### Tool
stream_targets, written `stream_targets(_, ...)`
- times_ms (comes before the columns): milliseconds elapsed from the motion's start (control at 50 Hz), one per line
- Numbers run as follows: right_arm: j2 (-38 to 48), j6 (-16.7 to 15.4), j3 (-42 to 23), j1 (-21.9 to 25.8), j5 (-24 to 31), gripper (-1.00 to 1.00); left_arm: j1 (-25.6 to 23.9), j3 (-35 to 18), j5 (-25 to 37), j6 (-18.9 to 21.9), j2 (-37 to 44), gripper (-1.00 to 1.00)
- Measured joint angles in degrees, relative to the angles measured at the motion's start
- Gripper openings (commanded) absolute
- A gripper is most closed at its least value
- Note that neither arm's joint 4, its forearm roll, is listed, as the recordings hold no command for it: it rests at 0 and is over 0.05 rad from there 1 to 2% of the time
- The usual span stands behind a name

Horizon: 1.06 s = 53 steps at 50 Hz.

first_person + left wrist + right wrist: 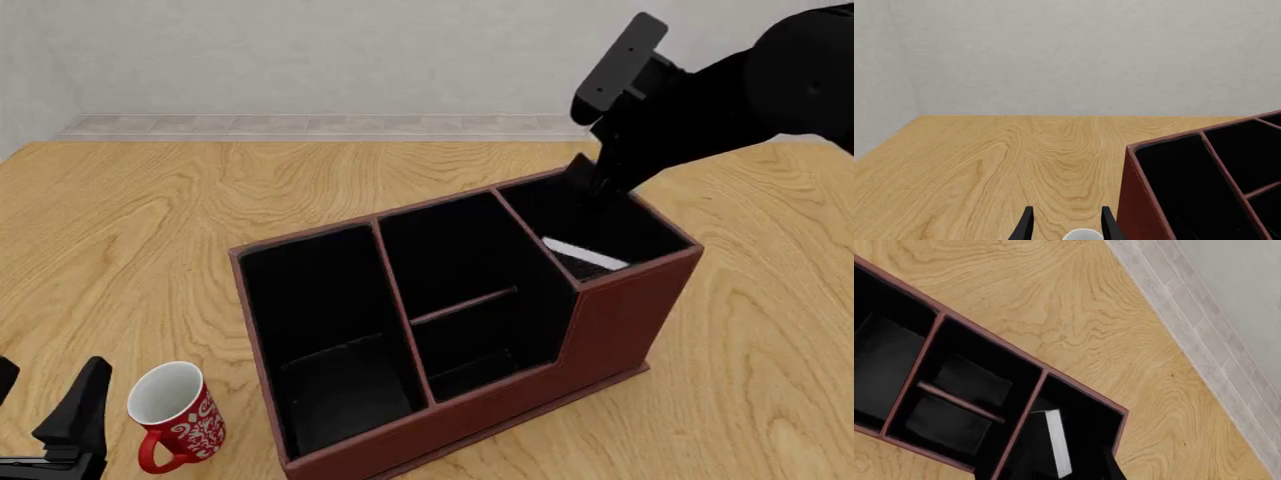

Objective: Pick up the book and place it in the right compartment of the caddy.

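The dark red-brown caddy [607,320] stands mid-table with its stepped wall toward me. The black book [585,256] rests tilted inside the right compartment [641,228], white page edges showing; the right wrist view also shows the book [1057,442] in that well. My right gripper [598,176] hangs just above the compartment's back wall, open and holding nothing, with one fingertip [1113,469] visible beside the book. Near the front left table edge my left gripper [47,388] is open and empty, its fingers [1026,226] spread.
A red-and-white patterned mug [174,412] stands just right of the left gripper, to the left of the caddy's long left section [320,330]; its rim [1083,234] shows between the left fingers. The middle section [461,290] has a crossbar. A wall [334,60] backs the table.
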Motion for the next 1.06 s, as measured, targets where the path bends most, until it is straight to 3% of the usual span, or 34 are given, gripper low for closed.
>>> stream_targets(600,-6.4,0.8,4.1,-0.4,-4.0,1.0,0.0,0.0,0.0,0.0,0.0,1.0)
stream_targets(1060,-15.5,2.5,13.0,-1.2,-11.8,1.0,0.0,0.0,0.0,0.0,0.0,1.0)
